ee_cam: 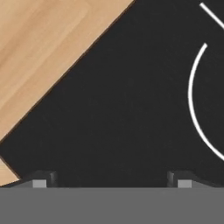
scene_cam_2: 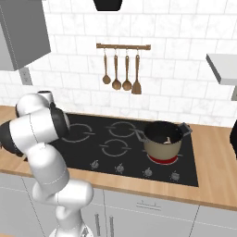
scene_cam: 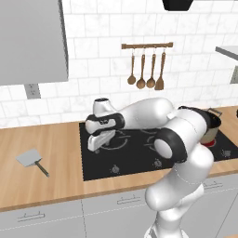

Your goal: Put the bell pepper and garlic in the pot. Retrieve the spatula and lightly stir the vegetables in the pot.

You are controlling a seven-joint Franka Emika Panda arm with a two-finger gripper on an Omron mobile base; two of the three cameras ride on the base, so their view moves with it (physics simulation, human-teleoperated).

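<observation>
pale grey and flat, the square-bladed spatula with its thin dark handle (scene_cam: 31, 161) is seen lying on the light wooden counter (scene_cam: 42, 148) at the lower left of the left base view, well apart from the black glass cooktop (scene_cam: 135, 153). the white arm's two-finger gripper (scene_cam: 100, 142) is held low over the left part of that cooktop, near the middle of the same frame, pointed downward. in the hand view the two dark finger tips (ee_cam: 43, 180) are shown set wide apart at the bottom edge with nothing between them, so the claw is judged released and empty; black glass, a white burner ring and a wedge of wooden counter at the upper left are all that lies beneath it.

the spatula lies to the left of the gripper in the left base view, across the cooktop's left edge. its long axis runs diagonally, blade toward the upper left, handle trailing to the lower right, so the handle end is the nearer one to the claw.

the round tan-brown pot with a dark rim (scene_cam_2: 163, 139) is placed on the red-glowing burner at the right of the cooktop; something pale can be made out inside, though the vegetables cannot be told apart. retrieval of the spatula appears to be the step in hand.
</observation>
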